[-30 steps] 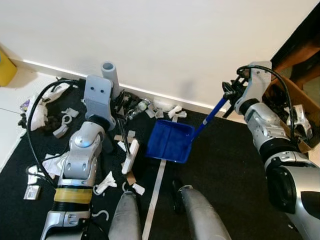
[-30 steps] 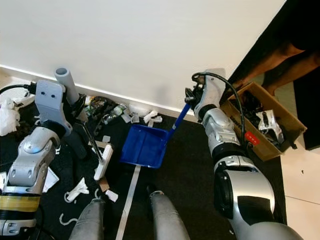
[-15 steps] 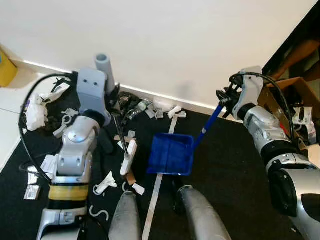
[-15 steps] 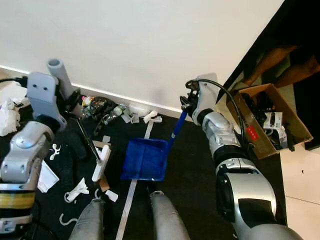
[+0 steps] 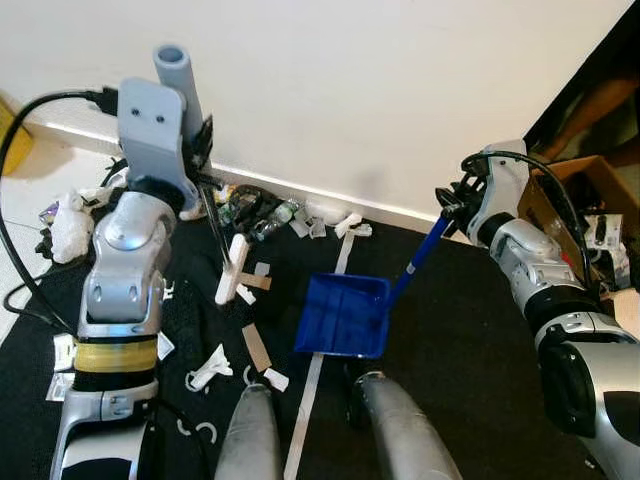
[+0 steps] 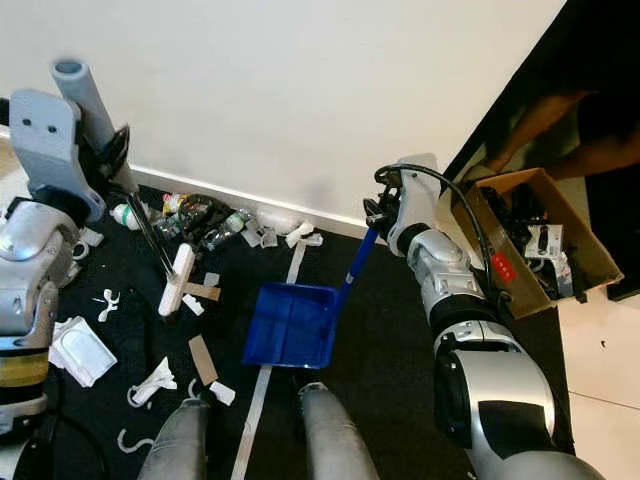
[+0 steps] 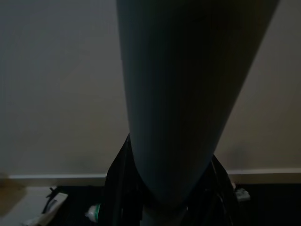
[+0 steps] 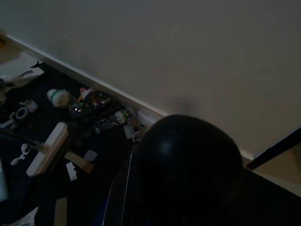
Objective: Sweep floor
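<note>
You are mid-sweep: your left gripper is closed around the thick grey handle of one broom, whose white head rests on the black mat among the litter. Your right gripper is clamped on the blue handle of one dustpan, which sits flat on the mat just ahead of your legs, mouth toward the left.

By my judgement the next move calls for drawing the broom head toward the pan, pushing scraps in.

Counted: one broom, one dustpan, one cardboard box to your right. Paper scraps are scattered, too many to count exactly; bottles and rubbish lie along the baseboard.
</note>
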